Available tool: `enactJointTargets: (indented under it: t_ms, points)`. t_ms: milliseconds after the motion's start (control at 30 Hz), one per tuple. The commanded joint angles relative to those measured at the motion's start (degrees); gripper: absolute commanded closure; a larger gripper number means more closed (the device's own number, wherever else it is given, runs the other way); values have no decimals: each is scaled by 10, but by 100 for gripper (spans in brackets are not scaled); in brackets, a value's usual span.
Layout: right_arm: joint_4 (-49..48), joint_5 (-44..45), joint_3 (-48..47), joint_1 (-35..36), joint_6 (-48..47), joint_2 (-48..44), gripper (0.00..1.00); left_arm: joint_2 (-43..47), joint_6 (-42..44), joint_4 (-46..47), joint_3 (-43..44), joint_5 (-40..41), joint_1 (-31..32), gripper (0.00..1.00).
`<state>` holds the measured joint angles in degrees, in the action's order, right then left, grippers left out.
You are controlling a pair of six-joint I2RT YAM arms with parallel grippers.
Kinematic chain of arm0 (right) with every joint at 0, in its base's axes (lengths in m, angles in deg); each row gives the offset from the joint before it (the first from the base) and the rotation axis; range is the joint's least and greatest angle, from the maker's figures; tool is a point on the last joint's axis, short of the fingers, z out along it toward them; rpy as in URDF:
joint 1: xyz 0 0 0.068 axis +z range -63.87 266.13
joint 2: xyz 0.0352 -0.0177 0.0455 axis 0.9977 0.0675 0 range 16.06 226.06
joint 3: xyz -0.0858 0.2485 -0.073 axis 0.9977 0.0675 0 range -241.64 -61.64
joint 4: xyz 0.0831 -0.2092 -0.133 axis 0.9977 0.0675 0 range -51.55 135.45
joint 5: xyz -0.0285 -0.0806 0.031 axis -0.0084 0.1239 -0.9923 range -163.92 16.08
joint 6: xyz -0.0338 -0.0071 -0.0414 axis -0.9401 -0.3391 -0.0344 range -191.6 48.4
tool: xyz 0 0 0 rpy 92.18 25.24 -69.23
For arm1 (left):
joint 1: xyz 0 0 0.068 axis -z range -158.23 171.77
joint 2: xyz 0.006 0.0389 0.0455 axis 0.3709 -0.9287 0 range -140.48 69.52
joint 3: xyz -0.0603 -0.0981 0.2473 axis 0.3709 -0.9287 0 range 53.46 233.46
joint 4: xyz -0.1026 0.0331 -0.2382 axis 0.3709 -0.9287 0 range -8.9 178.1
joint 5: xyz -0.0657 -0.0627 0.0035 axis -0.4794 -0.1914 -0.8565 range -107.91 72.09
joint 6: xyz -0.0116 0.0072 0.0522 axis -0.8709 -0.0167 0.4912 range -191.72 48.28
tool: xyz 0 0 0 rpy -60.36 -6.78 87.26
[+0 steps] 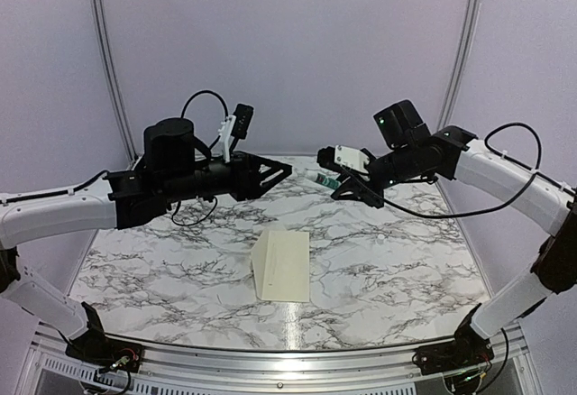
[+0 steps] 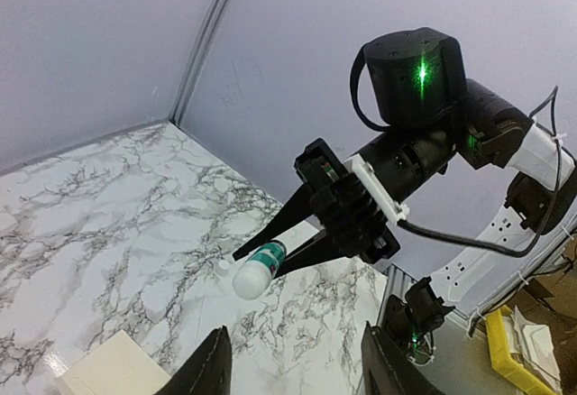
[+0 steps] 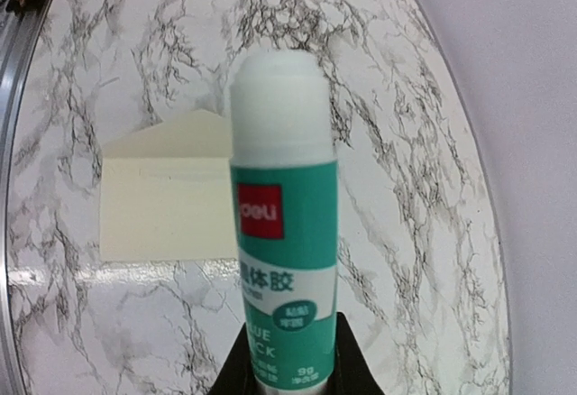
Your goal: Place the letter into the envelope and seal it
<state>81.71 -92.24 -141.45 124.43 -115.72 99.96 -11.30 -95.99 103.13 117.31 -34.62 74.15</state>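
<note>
The cream envelope (image 1: 287, 267) lies flat on the marble table (image 1: 397, 260) between the arms, its pointed flap open; it also shows as the envelope (image 3: 167, 210) and the envelope (image 2: 108, 375). The letter does not show in any view. My right gripper (image 1: 326, 179) hangs above the table's far half, shut on a white-and-green glue tube (image 3: 284, 215) that points at the left arm. My left gripper (image 1: 287, 171) is higher than it, just short of the tube's white end (image 2: 251, 280), open with nothing between its fingers (image 2: 209, 368).
A small white round thing (image 2: 221, 267) lies on the table on the near side of the tube. Purple walls with metal rails close in the back and sides. A metal rail (image 1: 288, 359) edges the near side. Black cables hang behind both arms.
</note>
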Motion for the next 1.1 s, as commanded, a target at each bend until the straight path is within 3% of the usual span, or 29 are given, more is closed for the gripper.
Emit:
enactJointTargets:
  t_ms: [0, 200, 500, 767, 1067]
  points:
    - [-48, -122, -30, -27, 96, 3, 93, 23, 62, 87, -42, 68, 13, 49]
    - [-115, -274, -28, -79, 212, 12, 93, 34, 98, 308, -139, 148, 39, 47]
    - [-198, -420, -1, -91, 324, 21, 93, -48, 94, 469, -129, 104, 50, 45]
    - [-263, -478, 34, -91, 385, 21, 92, -130, 65, 553, -78, 87, 56, 44]
    - [-299, -509, 64, -91, 413, 11, 91, -188, 43, 556, -28, 80, 57, 44]
